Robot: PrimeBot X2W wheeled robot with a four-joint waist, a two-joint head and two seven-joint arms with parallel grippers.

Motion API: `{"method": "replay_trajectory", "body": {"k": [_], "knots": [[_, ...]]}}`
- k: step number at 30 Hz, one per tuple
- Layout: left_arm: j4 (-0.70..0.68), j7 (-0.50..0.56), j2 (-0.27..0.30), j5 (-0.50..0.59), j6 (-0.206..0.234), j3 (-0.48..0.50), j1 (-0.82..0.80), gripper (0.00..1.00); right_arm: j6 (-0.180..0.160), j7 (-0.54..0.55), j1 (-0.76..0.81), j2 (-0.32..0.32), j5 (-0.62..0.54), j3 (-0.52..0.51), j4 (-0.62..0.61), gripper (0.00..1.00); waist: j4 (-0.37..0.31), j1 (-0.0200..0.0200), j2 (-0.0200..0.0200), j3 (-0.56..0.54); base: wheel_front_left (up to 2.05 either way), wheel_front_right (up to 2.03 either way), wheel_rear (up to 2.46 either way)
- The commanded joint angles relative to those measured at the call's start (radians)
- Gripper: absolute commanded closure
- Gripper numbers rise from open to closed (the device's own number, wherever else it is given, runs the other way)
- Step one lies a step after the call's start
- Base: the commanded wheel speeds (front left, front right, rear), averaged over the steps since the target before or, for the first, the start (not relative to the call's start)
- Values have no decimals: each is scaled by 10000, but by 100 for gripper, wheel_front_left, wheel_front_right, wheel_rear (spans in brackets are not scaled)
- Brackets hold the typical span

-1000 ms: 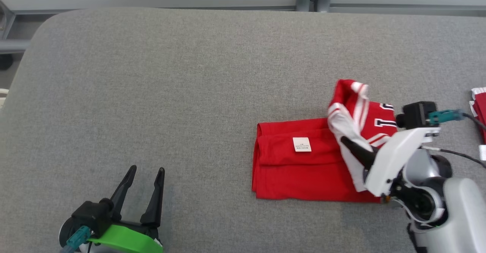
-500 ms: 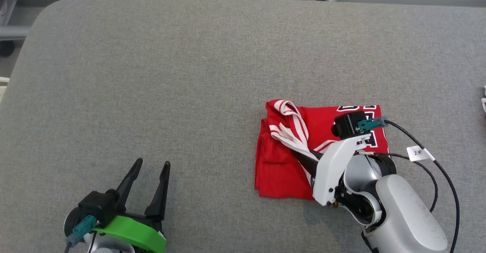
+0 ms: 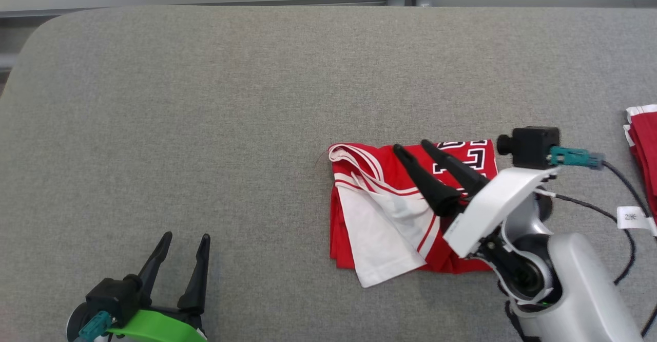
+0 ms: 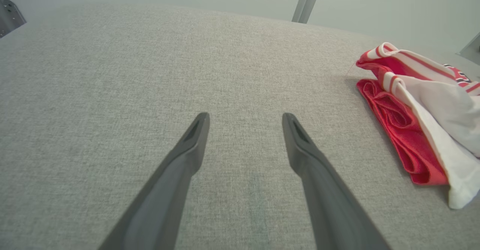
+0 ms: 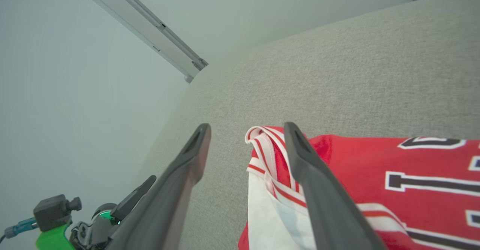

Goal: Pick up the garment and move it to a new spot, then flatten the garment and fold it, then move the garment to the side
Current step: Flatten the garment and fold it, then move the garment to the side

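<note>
Garment [image 3: 382, 231] (a red jersey, white lining turned up) lies folded on the grey table [image 3: 205, 100]. Over it hangs the right gripper [image 3: 411, 147], fingers spread, holding nothing. Well left of it sits the left gripper [image 3: 186, 237], likewise spread and empty.

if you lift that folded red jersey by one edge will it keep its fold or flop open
Probably floppy: the jersey lies in soft, loose layers, so lifting one edge would likely unfold it. Likely light, being thin cloth. The white flap spills past the fold and may drag on the grey table.
</note>
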Motion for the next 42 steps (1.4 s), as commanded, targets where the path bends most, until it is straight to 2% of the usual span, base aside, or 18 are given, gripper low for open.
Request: {"method": "replay_trajectory", "body": {"k": [1, 2, 3, 5, 9, 14, 17, 24, 25, 26, 27, 37, 42], "knots": [[-60, -28, 83, 65, -25, 72, 110, 0, 4, 110, 182, -48, -258, -234, -242, 0, -167, 0, 71, 79, 0, 0, 0], [-128, -28, 107, 85, -25, 148, 149, 0, 4, 291, 305, -53, -491, -548, -564, 0, -228, 0, 71, 136, 0, 0, 0], [-283, -28, 154, 92, -25, 248, 141, 0, 4, 749, 559, -111, -1006, -1334, -1008, 0, -313, 0, 71, 285, 0, 0, 0], [-489, -28, 171, 163, -25, 265, 6, 0, 5, 1475, 863, -540, -1778, -2392, -1283, 0, -348, 0, 71, 475, 0, 0, 0], [-620, -26, 143, 187, -25, 188, -169, 0, 4, 2216, 1115, -1037, -2220, -3139, -1032, 0, -340, 0, 71, 654, 0, 0, 0], [-642, -26, 95, 189, -13, 96, -235, 0, 5, 2713, 977, -958, -1998, -3408, -408, 0, -289, 0, 71, 755, 0, 0, 0], [-584, -28, 70, 167, -13, 24, -322, 0, 5, 2970, 756, -740, -1571, -3330, 58, 0, -208, 0, 71, 790, 0, 0, 0], [-475, -27, -51, 163, -11, -111, -491, 0, 4, 3326, 307, -783, -1097, -3086, 1160, 0, 116, 0, 71, 796, 0, 0, 0], [-460, -28, -66, 169, -11, -120, -515, 0, 4, 3312, 246, -827, -1103, -3042, 1247, 13, 165, 0, 71, 787, 0, 0, 0], [-447, -28, -89, 166, -11, -127, -542, 0, 4, 3268, 186, -861, -1077, -3010, 1314, 58, 213, 0, 71, 776, 0, 0, 0], [-429, -27, -107, 159, -11, -121, -562, 0, 4, 3251, 135, -891, -994, -2936, 1333, 98, 254, 0, 71, 758, 0, 0, 0], [-315, -28, -379, 111, -10, -87, -348, 0, 4, 3195, 168, -1492, -393, -2294, 145, 100, 433, 0, 71, 368, 0, 0, 0], [-326, -27, -481, 196, -9, -60, -238, 0, 4, 3561, 425, -1622, -104, -1843, -1210, 100, 373, 0, 71, 214, 0, 0, 0]]}}
